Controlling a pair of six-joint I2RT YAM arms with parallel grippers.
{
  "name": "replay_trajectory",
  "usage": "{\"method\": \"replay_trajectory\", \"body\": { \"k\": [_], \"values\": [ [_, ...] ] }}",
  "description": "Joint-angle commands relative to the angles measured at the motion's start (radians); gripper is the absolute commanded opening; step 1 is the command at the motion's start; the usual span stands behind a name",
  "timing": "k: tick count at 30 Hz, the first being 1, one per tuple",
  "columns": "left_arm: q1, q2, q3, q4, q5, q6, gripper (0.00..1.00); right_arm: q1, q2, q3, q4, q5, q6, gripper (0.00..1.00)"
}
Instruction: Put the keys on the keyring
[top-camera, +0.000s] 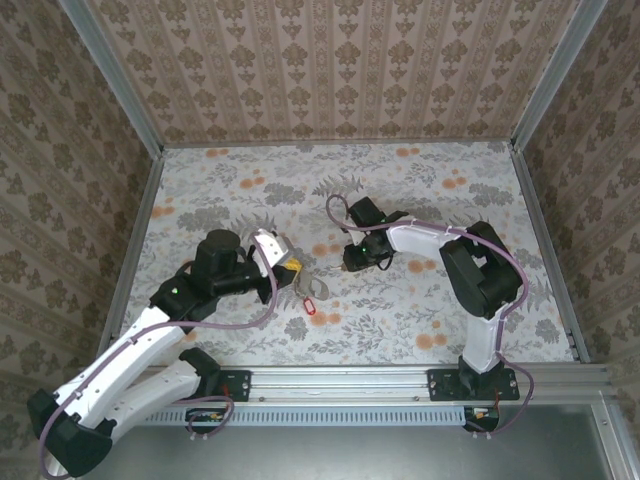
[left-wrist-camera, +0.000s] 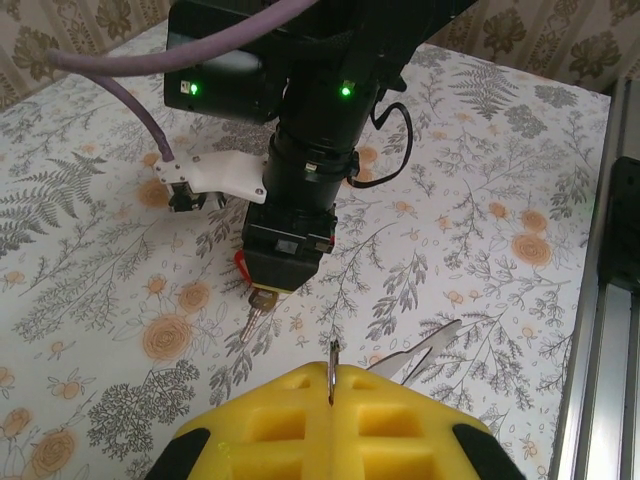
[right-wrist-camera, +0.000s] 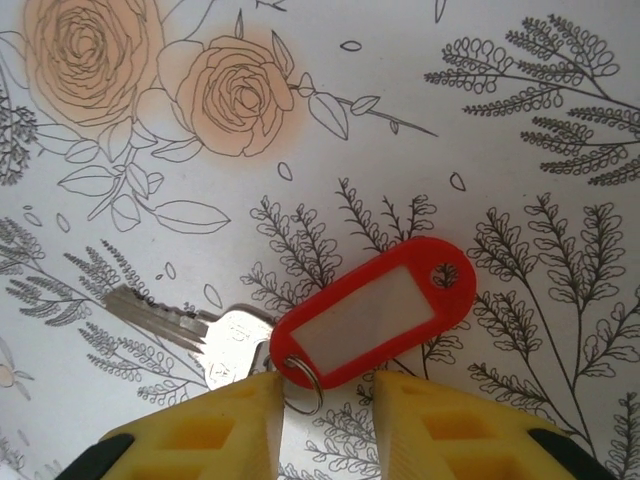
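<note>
Where the left side wall (top-camera: 60, 150) meets the floral tabletop (top-camera: 230, 180), a metal frame strip is seen along the edge, and open surface is left between it and the left arm (top-camera: 130, 350). The left tool (left-wrist-camera: 333, 392) is shut on the keyring (left-wrist-camera: 331, 355), a thin, dull grey metal loop. In the left wrist view the loop is seen edge-on, clamped upright between the yellow fingers (left-wrist-camera: 290, 400). From above, it is seen jutting from the fingertips toward the middle of the tabletop.

Just beside it, a red tag with a white label hangs below the left tool; whether it is threaded on the loop cannot be told.

Further right, the right tool (right-wrist-camera: 330, 392) is held low over a key (right-wrist-camera: 190, 328). A silver blade and head are joined by a small split ring (right-wrist-camera: 305, 380) to a red plastic tag (right-wrist-camera: 375, 315) with a white label and a punched hole. Key and tag lie flat on the tabletop. The tool's yellow fingers are held apart, the split ring is straddled by them, and nothing is clamped.

Open tabletop is left behind both tools up to the rear wall (top-camera: 340, 70). A narrower strip is left between the right arm (top-camera: 470, 270) and the right side wall (top-camera: 600, 200).
</note>
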Motion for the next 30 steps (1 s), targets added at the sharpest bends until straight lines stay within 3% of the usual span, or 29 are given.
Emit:
{"method": "replay_trajectory", "body": {
  "k": [1, 7, 15, 23, 30],
  "values": [
    [0.011, -0.029, -0.007, 0.045, 0.006, -0.016, 0.00, 0.025, 0.044, 0.024, -0.013, 0.000, -0.008, 0.28],
    [0.010, -0.030, -0.006, 0.047, 0.005, -0.017, 0.00, 0.039, 0.041, 0.020, -0.005, 0.024, -0.005, 0.24],
    [0.012, -0.035, -0.004, 0.043, 0.003, -0.017, 0.00, 0.033, 0.000, -0.020, 0.039, 0.030, -0.005, 0.11],
    [0.013, -0.038, -0.003, 0.043, 0.003, -0.018, 0.00, 0.008, -0.157, -0.187, 0.261, -0.125, -0.021, 0.02],
    [0.012, -0.045, -0.008, 0.049, 0.005, -0.019, 0.00, -0.007, -0.297, -0.286, 0.381, -0.211, -0.060, 0.00]
  ]
}}
